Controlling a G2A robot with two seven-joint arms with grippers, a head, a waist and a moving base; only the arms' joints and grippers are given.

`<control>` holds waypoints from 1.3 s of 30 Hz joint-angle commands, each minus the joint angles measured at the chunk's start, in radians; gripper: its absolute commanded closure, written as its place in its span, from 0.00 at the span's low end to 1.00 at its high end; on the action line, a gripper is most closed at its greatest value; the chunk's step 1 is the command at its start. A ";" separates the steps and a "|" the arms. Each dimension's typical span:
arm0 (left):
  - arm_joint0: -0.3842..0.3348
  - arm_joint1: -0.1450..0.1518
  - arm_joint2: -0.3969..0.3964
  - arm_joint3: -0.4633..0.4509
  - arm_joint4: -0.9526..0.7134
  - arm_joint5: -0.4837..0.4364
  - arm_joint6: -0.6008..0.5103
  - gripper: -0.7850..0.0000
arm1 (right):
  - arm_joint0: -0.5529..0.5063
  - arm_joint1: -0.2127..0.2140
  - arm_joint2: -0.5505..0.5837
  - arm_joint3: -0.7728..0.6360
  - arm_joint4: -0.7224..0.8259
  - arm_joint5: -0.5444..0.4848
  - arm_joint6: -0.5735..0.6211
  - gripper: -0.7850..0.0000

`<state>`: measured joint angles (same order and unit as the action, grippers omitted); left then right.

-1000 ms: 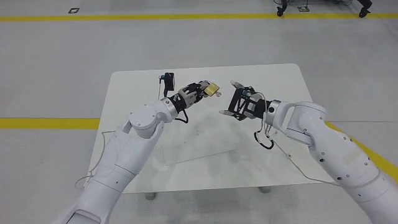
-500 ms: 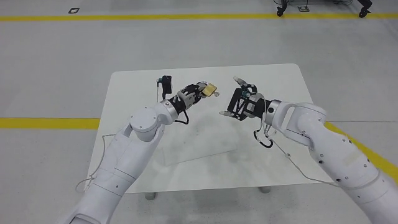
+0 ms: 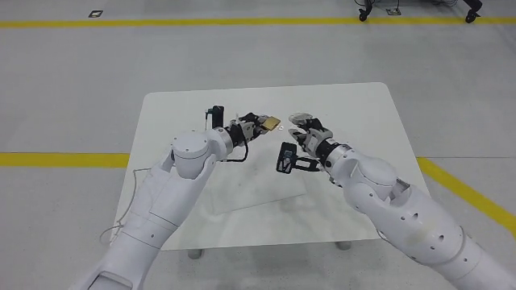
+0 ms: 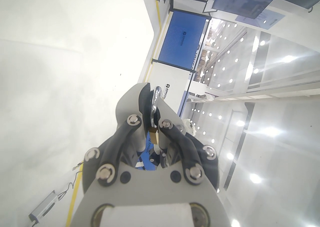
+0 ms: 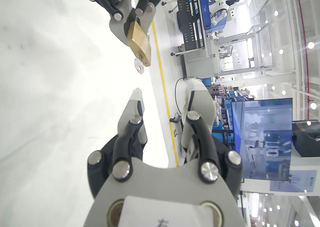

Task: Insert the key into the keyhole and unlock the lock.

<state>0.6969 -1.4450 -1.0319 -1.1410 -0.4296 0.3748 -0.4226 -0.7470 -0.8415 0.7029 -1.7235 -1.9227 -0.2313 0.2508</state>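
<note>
Left claw (image 4: 152,102) pinched closed, right claw (image 5: 162,94) spread apart.

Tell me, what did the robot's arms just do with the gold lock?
The right arm rolled its wrist over and pulled its elbow in. Its right gripper now points at the lock, open and not touching the key that sticks out of the lock. The left gripper kept hold of the lock, which only dipped a little. The table stayed the same.

I made out a short logo and wordmark printed on the blue pegboard panel (image 4: 183,35) and again on the white panel (image 4: 168,89) next to it. The right wrist's white label (image 5: 162,221) bore what seemed a single dark character, cut off. The print on the wall poster (image 5: 291,184) was too small to read.
</note>
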 commanded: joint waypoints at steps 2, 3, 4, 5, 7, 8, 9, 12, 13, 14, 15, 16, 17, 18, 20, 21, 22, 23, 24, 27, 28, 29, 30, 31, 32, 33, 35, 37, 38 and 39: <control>-0.006 -0.003 0.005 0.002 -0.001 0.000 -0.008 1.00 | 0.008 -0.007 -0.002 0.008 -0.015 -0.049 -0.035 0.58; -0.007 -0.003 0.007 0.002 0.001 0.000 -0.010 1.00 | 0.010 -0.009 0.000 0.013 -0.017 -0.061 -0.044 0.56; -0.008 -0.004 0.008 0.002 0.001 0.001 -0.014 1.00 | 0.012 -0.011 0.001 0.016 -0.022 -0.068 -0.049 0.55; -0.008 -0.004 0.010 0.004 0.003 0.003 -0.018 1.00 | 0.012 -0.013 0.002 0.019 -0.026 -0.076 -0.054 0.55; -0.010 -0.005 0.012 0.007 0.004 0.008 -0.023 1.00 | 0.012 -0.018 0.007 0.022 -0.033 -0.086 -0.058 0.55; -0.010 -0.006 0.012 0.009 0.004 0.009 -0.025 1.00 | 0.012 -0.020 0.009 0.023 -0.038 -0.090 -0.058 0.55; -0.010 -0.006 0.013 0.010 0.004 0.009 -0.026 1.00 | 0.011 -0.022 0.010 0.022 -0.044 -0.094 -0.059 0.59; -0.009 -0.007 0.014 0.013 0.005 0.010 -0.031 1.00 | 0.006 -0.027 0.013 0.021 -0.065 -0.105 -0.066 0.75; -0.008 -0.007 0.015 0.013 0.007 0.009 -0.033 1.00 | 0.004 -0.028 0.014 0.020 -0.073 -0.108 -0.068 0.76; -0.007 -0.008 0.014 0.013 0.004 0.005 -0.035 1.00 | 0.002 -0.030 0.016 0.020 -0.078 -0.108 -0.069 0.82; -0.005 -0.008 0.014 0.013 0.003 0.003 -0.035 1.00 | -0.001 -0.032 0.018 0.020 -0.083 -0.109 -0.070 0.84; -0.004 -0.009 0.014 0.012 0.002 0.002 -0.037 1.00 | -0.003 -0.034 0.019 0.020 -0.087 -0.110 -0.072 0.84; -0.003 -0.009 0.012 0.012 0.000 -0.001 -0.038 1.00 | -0.005 -0.035 0.021 0.020 -0.090 -0.114 -0.074 0.83; -0.002 -0.009 0.012 0.012 0.000 -0.002 -0.037 1.00 | -0.007 -0.037 0.022 0.021 -0.092 -0.118 -0.076 0.82; 0.000 -0.009 0.011 0.010 0.001 -0.005 -0.038 1.00 | -0.009 -0.041 0.027 0.024 -0.095 -0.127 -0.079 0.83; 0.001 -0.009 0.010 0.007 0.002 -0.008 -0.038 1.00 | -0.011 -0.043 0.029 0.025 -0.096 -0.131 -0.079 0.93; 0.003 -0.009 0.009 0.005 0.004 -0.012 -0.037 1.00 | -0.012 -0.045 0.031 0.027 -0.091 -0.136 -0.083 1.00; 0.004 -0.009 0.008 0.002 0.008 -0.018 -0.037 1.00 | -0.014 -0.046 0.035 0.029 -0.085 -0.141 -0.089 1.00; 0.006 -0.009 0.007 -0.001 0.010 -0.024 -0.036 1.00 | -0.015 -0.048 0.040 0.033 -0.077 -0.145 -0.092 1.00; 0.013 -0.009 0.004 -0.006 0.021 -0.055 -0.033 1.00 | -0.025 -0.051 0.066 0.044 -0.022 -0.149 -0.122 1.00; 0.017 -0.009 0.002 -0.007 0.022 -0.068 -0.025 1.00 | -0.030 -0.052 0.078 0.047 -0.002 -0.141 -0.133 1.00; 0.021 -0.009 0.001 -0.010 0.020 -0.081 -0.022 1.00 | -0.037 -0.052 0.090 0.050 0.017 -0.136 -0.149 1.00; 0.026 -0.009 -0.001 -0.014 0.019 -0.092 -0.022 1.00 | -0.044 -0.051 0.102 0.054 0.032 -0.135 -0.162 1.00; 0.030 -0.009 -0.003 -0.017 0.021 -0.103 -0.022 1.00 | -0.051 -0.050 0.112 0.058 0.048 -0.137 -0.175 1.00; 0.033 -0.009 -0.003 -0.020 0.026 -0.109 -0.023 1.00 | -0.057 -0.050 0.123 0.062 0.068 -0.142 -0.190 1.00; 0.034 -0.008 -0.002 -0.023 0.035 -0.117 -0.027 1.00 | -0.063 -0.049 0.134 0.067 0.091 -0.151 -0.205 1.00; 0.037 -0.007 -0.001 -0.026 0.058 -0.136 -0.028 1.00 | -0.069 -0.049 0.154 0.079 0.135 -0.176 -0.226 1.00; 0.045 -0.006 -0.002 -0.030 0.068 -0.158 -0.028 1.00 | -0.072 -0.050 0.174 0.090 0.189 -0.204 -0.238 1.00; 0.049 -0.005 -0.005 -0.032 0.076 -0.172 -0.025 1.00 | -0.073 -0.051 0.182 0.096 0.214 -0.218 -0.242 1.00; 0.053 -0.004 -0.007 -0.034 0.084 -0.183 -0.024 1.00 | -0.074 -0.052 0.190 0.102 0.241 -0.232 -0.246 1.00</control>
<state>0.7458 -1.4498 -1.0368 -1.1733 -0.3533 0.2033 -0.4477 -0.8202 -0.8924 0.8861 -1.6268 -1.7094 -0.4504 0.0082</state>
